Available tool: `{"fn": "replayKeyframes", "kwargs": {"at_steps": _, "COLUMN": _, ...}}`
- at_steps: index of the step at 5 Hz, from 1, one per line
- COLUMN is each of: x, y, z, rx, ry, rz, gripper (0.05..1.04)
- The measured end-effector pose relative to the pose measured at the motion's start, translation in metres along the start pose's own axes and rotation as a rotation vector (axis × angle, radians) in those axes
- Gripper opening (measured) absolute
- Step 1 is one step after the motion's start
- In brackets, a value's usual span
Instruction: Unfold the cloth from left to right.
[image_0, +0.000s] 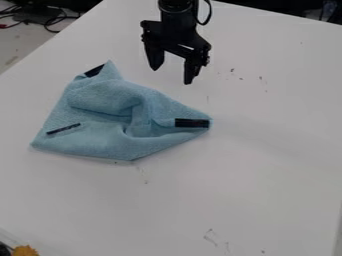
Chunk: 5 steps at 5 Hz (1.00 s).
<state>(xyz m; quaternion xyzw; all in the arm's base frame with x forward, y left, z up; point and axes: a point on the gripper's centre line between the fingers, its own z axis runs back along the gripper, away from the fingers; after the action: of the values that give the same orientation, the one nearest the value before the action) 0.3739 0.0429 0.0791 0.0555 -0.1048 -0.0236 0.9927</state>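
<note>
One blue cloth (103, 142) is lying crumpled on table (234, 200); gripper (172, 75) hangs nr. it, fingers apart (nothing btwn. them).

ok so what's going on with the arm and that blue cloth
The robot arm's black gripper hangs open over the white table, beyond the light blue cloth and holding nothing. The cloth lies bunched, with folds across its middle and dark strips near three of its corners. The task is to unfold it from left to right, and it is not yet spread flat.
</note>
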Motion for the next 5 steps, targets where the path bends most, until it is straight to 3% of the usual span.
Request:
{"fn": "replayKeyframes", "kwargs": {"at_steps": 1, "x": -0.005, "y": -0.002, "z": -0.012, "rx": -0.007, "ry": 0.036, "rz": -0.007, "gripper": 1.0}}
{"fn": "replayKeyframes", "kwargs": {"at_steps": 2, "x": 0.003, "y": -0.004, "z": -0.006, "rx": -0.017, "ry": 0.019, "rz": -0.045, "gripper": 1.0}}
{"fn": "replayKeyframes", "kwargs": {"at_steps": 3, "x": 0.005, "y": -0.029, "z": -0.004, "rx": -0.059, "ry": 0.02, "rz": -0.094, "gripper": 1.0}}
{"fn": "replayKeyframes", "kwargs": {"at_steps": 5, "x": -0.008, "y": -0.06, "z": -0.012, "rx": -0.155, "ry": 0.012, "rz": -0.069, "gripper": 1.0}}
